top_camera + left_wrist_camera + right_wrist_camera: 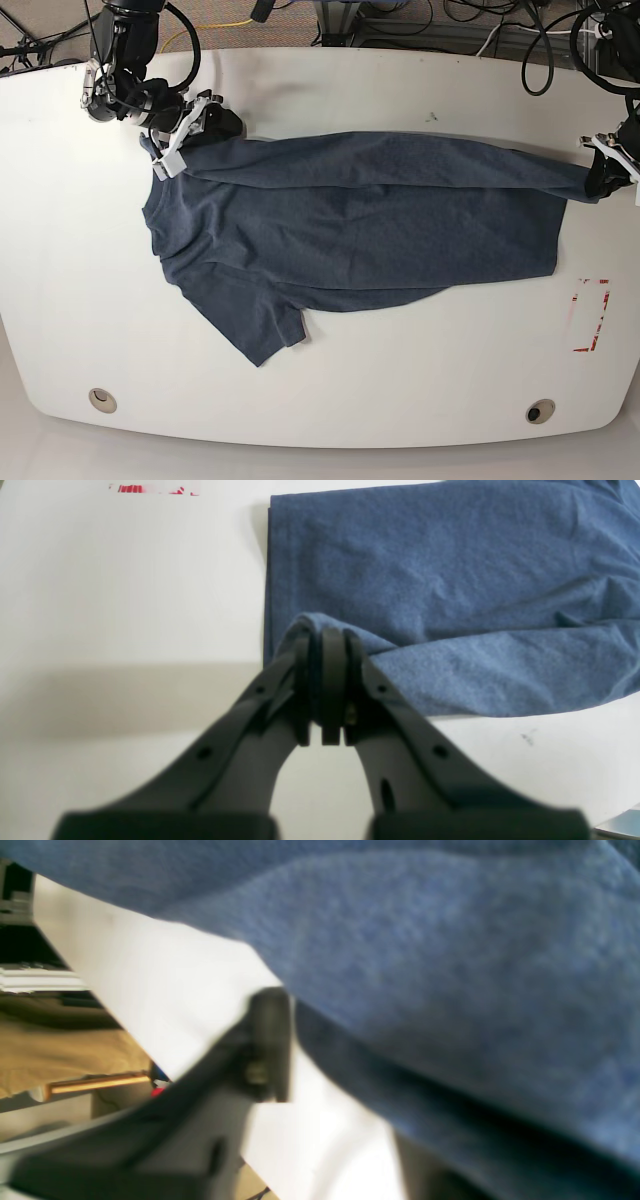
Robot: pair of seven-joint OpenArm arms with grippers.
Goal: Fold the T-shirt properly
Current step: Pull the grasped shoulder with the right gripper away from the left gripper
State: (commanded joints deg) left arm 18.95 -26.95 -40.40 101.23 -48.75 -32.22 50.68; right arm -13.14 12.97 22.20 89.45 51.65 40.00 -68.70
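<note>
The dark slate-blue T-shirt [360, 220] lies spread across the white table [330, 380], its far long side folded over toward the middle. One sleeve [255, 330] sticks out toward the front. My left gripper [327, 640] is shut on a bunched corner of the T-shirt [450, 580] at the hem end, at the table's right edge [597, 178]. My right gripper [190, 135] is shut on the cloth at the shoulder end, far left. In the blurred right wrist view one finger [270, 1040] shows beside the T-shirt [450, 965]; the other finger is hidden by cloth.
A red marking [592, 315] sits on the table near the right edge, also at the top of the left wrist view as a red marking [152, 489]. Two round holes [101, 400] [540, 411] lie near the front edge. Cables [480, 20] run behind the far edge.
</note>
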